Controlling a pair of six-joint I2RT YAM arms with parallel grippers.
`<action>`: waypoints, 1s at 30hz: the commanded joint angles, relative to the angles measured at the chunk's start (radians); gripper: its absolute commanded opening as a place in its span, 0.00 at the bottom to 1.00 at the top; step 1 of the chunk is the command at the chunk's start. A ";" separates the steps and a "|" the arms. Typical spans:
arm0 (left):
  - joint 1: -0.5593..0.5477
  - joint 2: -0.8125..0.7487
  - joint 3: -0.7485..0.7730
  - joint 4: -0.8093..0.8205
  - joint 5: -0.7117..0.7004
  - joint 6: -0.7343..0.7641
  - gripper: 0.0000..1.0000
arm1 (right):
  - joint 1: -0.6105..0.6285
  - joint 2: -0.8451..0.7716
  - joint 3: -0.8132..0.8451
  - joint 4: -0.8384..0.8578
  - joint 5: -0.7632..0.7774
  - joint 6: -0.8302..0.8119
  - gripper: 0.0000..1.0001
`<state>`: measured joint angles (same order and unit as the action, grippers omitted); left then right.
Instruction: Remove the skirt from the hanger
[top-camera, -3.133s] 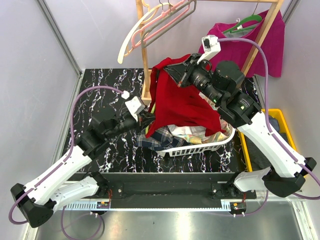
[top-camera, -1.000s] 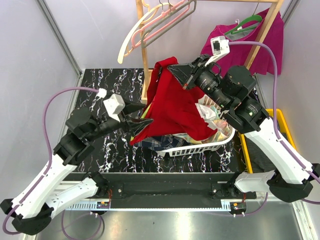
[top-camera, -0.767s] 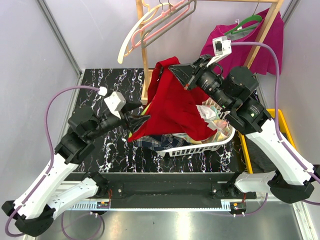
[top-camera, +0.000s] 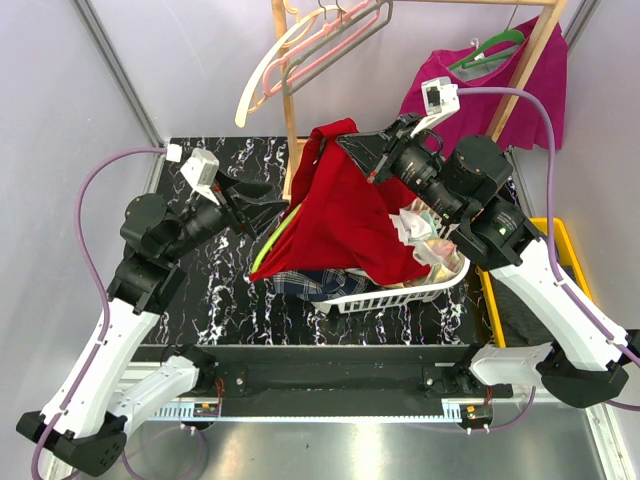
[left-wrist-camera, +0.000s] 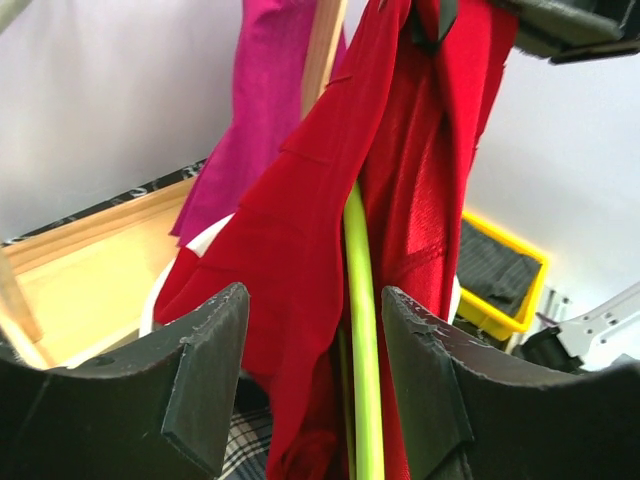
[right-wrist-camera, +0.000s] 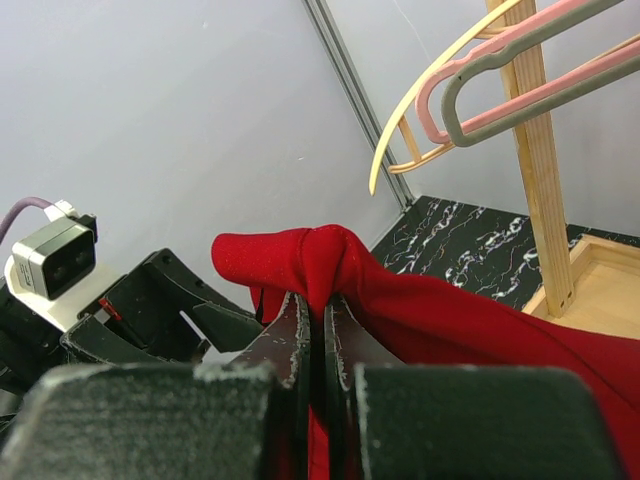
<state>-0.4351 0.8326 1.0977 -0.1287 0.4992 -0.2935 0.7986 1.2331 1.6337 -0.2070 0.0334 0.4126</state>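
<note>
Skirt (left-wrist-camera: 300, 260) cloth, red, hangs just ahead of my left gripper (left-wrist-camera: 315, 310), whose fingers (left-wrist-camera: 200, 380) stand apart with nothing between them. Just past their tips a lime-green hanger (left-wrist-camera: 362, 340) arm runs down through the folds, with red cloth on either side of it. Higher up, my right gripper (right-wrist-camera: 322, 300) has its fingers pressed together on a bunched fold at the skirt's top, and the garment drapes down from that pinch. From above, the lower part trails below the right fingers onto a white laundry basket (top-camera: 400, 295) heaped with clothes, a plaid piece (top-camera: 300, 283) among them. Beyond both grippers stand a wooden rack (top-camera: 291, 130) and a magenta garment (top-camera: 545, 90) hung from it.

I judge the job roughly midway. The skirt is lifted and firmly pinched, and the hanger shows along the side nearest my left fingers, but cloth wraps it and the two are not apart. What is left, as I see it, is to close the left fingers on that green arm and draw it out. I cannot tell where the skirt is fastened to the hanger.
</note>
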 joint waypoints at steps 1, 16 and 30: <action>0.004 0.010 -0.001 0.098 0.058 -0.041 0.58 | 0.010 -0.046 0.025 0.130 -0.007 0.011 0.00; -0.097 -0.023 -0.021 -0.089 0.064 0.155 0.59 | 0.010 -0.034 0.043 0.130 -0.001 0.002 0.00; -0.152 -0.061 -0.073 -0.244 0.059 0.261 0.22 | 0.011 -0.021 0.063 0.129 0.010 -0.020 0.00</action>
<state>-0.5682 0.7841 1.0321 -0.3393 0.5503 -0.0814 0.7986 1.2331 1.6337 -0.2077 0.0353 0.4042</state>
